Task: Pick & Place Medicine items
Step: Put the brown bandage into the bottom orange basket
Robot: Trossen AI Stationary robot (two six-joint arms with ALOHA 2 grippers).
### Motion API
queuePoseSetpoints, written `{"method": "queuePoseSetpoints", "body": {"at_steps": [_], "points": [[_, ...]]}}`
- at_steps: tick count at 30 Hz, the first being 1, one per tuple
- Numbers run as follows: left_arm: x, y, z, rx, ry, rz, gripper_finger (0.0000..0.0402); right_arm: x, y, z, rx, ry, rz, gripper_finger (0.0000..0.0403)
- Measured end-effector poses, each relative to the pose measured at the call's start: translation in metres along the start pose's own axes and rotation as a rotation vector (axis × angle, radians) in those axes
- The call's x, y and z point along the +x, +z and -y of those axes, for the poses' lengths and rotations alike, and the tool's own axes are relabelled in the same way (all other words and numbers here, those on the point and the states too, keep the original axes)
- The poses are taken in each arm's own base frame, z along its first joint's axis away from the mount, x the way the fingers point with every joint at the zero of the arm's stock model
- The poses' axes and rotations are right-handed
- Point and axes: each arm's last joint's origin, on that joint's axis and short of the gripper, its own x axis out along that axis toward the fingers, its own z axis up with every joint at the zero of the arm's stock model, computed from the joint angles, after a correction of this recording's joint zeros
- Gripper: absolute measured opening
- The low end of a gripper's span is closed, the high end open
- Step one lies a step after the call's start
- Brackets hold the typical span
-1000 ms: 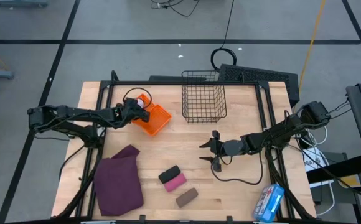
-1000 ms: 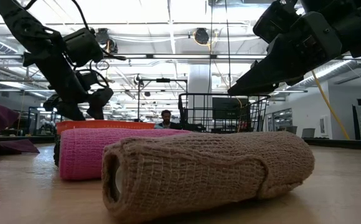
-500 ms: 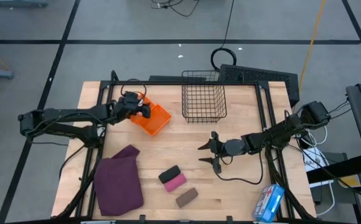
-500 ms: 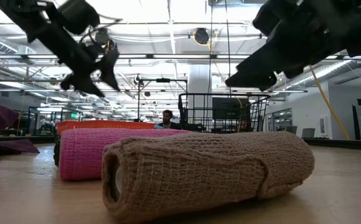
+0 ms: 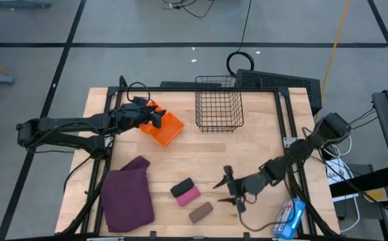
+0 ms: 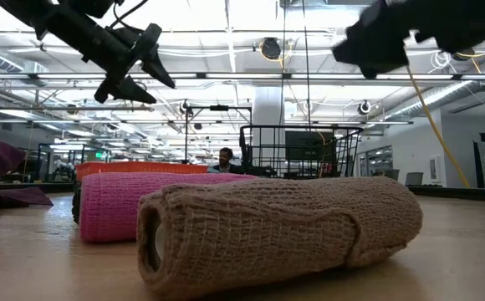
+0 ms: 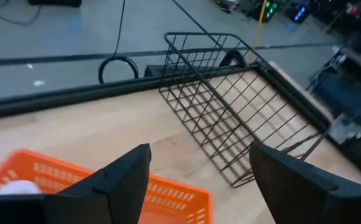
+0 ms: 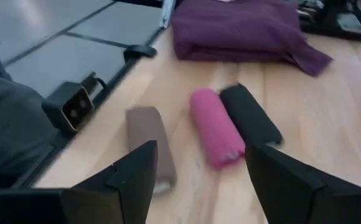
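My left gripper (image 5: 159,119) hangs open above the orange tray (image 5: 166,128), which sits on the table left of the wire basket (image 5: 219,102). In the left wrist view a small white round thing (image 7: 11,185) lies inside the tray (image 7: 168,194); I cannot tell if it is a medicine bottle. No other white bottle shows. My right gripper (image 5: 229,191) is open in the air, right of three bandage rolls. Its wrist view shows the tan roll (image 8: 149,149), the pink roll (image 8: 216,127) and the black roll (image 8: 249,115) beyond its fingers.
A maroon cloth (image 5: 127,197) lies at the near left. The black (image 5: 182,187), pink (image 5: 188,195) and tan (image 5: 201,212) rolls lie near the near edge. A blue-and-white packet (image 5: 289,217) sits at the near right corner. Bare wood lies between the tray and the rolls.
My left gripper has risen from down in the orange tray to well above it. My right gripper has moved toward the table's near edge, closer to the rolls. The tray, rolls and cloth have stayed put.
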Motion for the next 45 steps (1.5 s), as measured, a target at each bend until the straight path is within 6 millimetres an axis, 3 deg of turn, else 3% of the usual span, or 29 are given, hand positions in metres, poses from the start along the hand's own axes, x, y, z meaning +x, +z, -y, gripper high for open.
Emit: {"method": "queuePoseSetpoints", "body": {"at_steps": [3,8,12,26,31,39,45], "points": [[0.003,0.000,0.002,-0.019,-0.017,0.006,0.0283,0.018,0.002,-0.009,-0.019,0.013,-0.018,0.0248],[0.005,0.000,0.003,-0.043,-0.024,0.014,0.0286,0.054,-0.011,-0.022,-0.029,0.147,-0.099,0.0260],[0.007,-0.001,0.003,-0.068,-0.019,0.007,0.0278,0.075,-0.022,-0.026,-0.048,0.154,-0.148,0.0257],[0.028,-0.028,0.009,-0.049,0.021,-0.109,0.0287,0.088,-0.044,-0.022,-0.069,0.054,-0.233,0.0239],[0.036,-0.036,0.011,-0.035,0.026,-0.125,0.0279,0.088,-0.041,-0.023,-0.063,0.065,-0.203,0.0185],[0.045,-0.040,0.014,-0.014,0.008,-0.124,0.0274,0.089,-0.033,-0.019,-0.029,0.205,-0.167,0.0033],[0.045,-0.040,0.014,0.013,0.000,-0.129,0.0273,0.083,-0.018,-0.009,-0.006,0.205,-0.135,0.0029]]}}
